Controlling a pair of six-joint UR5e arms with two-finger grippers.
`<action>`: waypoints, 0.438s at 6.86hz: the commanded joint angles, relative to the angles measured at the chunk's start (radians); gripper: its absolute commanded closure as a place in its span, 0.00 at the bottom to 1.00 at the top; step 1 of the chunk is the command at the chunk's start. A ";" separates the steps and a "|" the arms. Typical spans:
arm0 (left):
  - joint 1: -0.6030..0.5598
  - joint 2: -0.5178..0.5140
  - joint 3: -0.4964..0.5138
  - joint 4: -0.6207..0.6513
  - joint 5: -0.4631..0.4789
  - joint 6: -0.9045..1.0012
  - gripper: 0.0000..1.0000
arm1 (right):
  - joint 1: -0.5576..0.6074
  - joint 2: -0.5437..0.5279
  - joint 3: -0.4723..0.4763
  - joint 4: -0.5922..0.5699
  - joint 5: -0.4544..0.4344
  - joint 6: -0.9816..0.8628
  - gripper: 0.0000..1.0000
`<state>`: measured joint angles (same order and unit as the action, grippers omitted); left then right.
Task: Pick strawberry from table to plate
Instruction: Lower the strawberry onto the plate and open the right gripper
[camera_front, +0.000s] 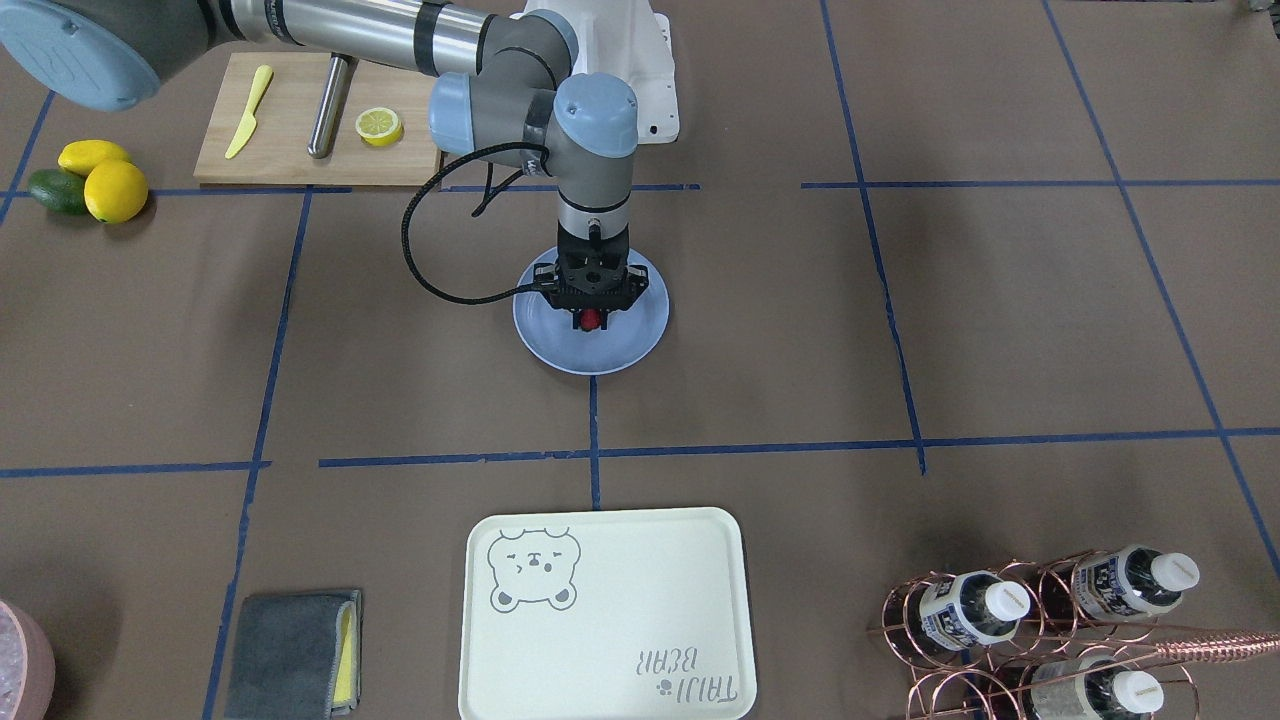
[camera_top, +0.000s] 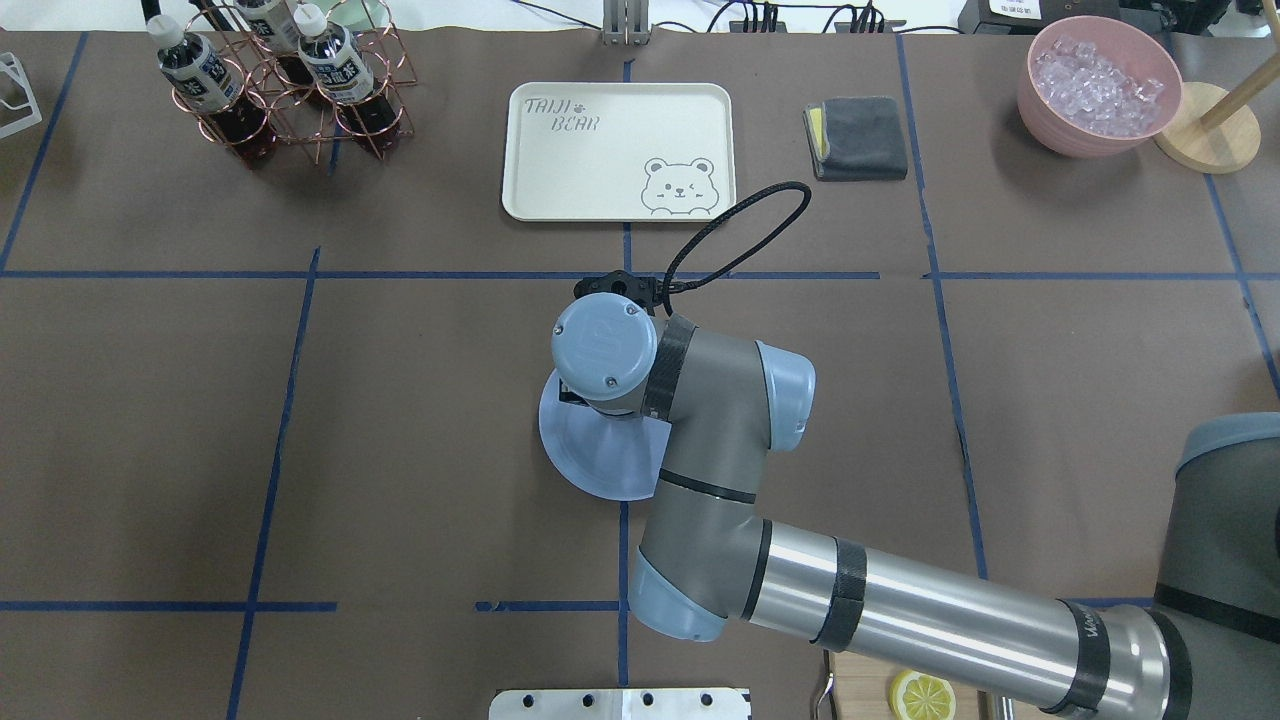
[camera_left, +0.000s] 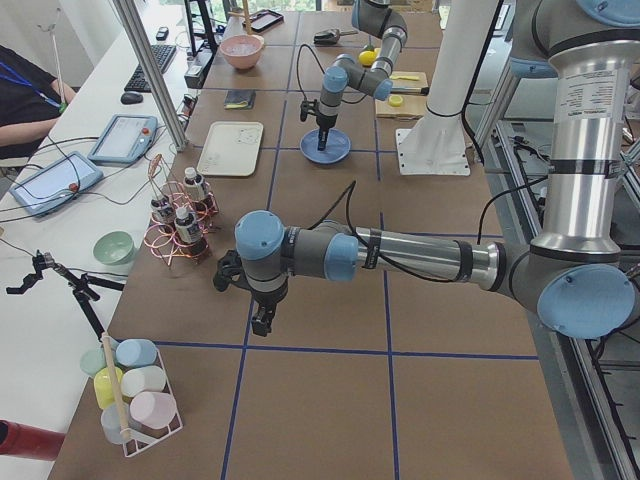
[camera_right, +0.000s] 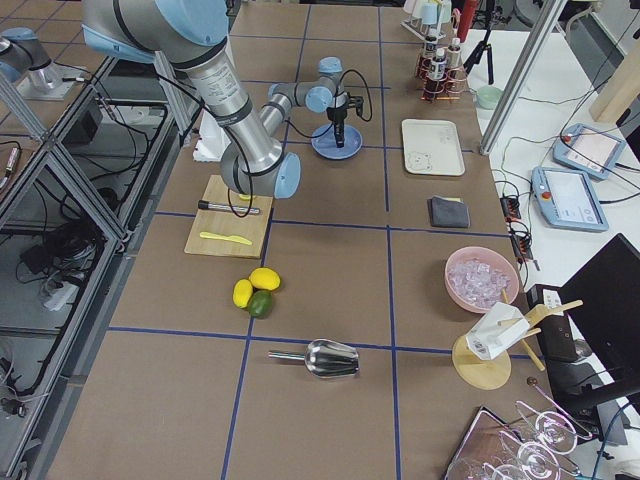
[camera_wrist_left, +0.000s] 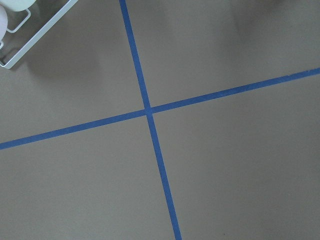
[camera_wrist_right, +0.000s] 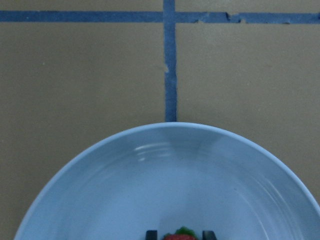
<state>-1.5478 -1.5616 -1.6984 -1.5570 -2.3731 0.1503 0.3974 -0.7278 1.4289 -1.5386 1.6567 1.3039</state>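
The right arm is reaching out over the middle of the wide brown paper-covered table (camera_front: 800, 330) with its blue tape grid. The right gripper (camera_front: 591, 318) is pointing straight down over the round, shallow, light-blue plastic plate (camera_front: 556, 352). The tiny dark-red strawberry (camera_front: 591, 321) is sitting between the two black fingertips (camera_wrist_right: 151, 234), which are pressing in on either side and gripping it. A bit of green is showing at its far edge in the right wrist view. The berry is hanging over the plate's inner floor, and I cannot tell whether it is touching the plate. In the overhead view the arm's wrist is covering much of the plate.

The left arm is stretching across the table's left end, well apart from the plate, with the left gripper (camera_left: 262, 320) aiming down over bare paper near a tape crossing. It is appearing only in the left side view, so I cannot tell whether its fingers are spread or closed. Its wrist camera is showing only the tape cross and a corner of a white wire rack (camera_wrist_left: 42, 34).

On the far side of the plate from the robot, a cream rectangular tray with a bear drawing (camera_top: 600, 150) is lying flat. A folded grey cloth (camera_top: 860, 140) is lying to its right and a copper wire rack of bottles (camera_top: 280, 100) is standing to its left. Near the robot's base, a wooden cutting board (camera_front: 290, 150) is carrying a yellow plastic knife (camera_front: 248, 112) and a lemon half (camera_front: 379, 126). Two whole lemons (camera_front: 115, 190) and a green avocado (camera_front: 55, 190) are lying near it.
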 joint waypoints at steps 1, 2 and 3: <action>-0.001 0.000 -0.001 0.000 0.000 0.000 0.00 | 0.000 0.005 0.008 0.002 0.000 0.000 0.00; 0.000 0.000 -0.001 0.000 0.000 0.000 0.00 | 0.001 -0.002 0.042 0.000 0.005 -0.003 0.00; 0.000 0.000 -0.001 0.000 0.000 0.000 0.00 | 0.026 -0.033 0.104 -0.002 0.014 -0.015 0.00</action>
<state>-1.5482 -1.5616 -1.6996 -1.5570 -2.3731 0.1503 0.4041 -0.7354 1.4740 -1.5385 1.6620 1.2989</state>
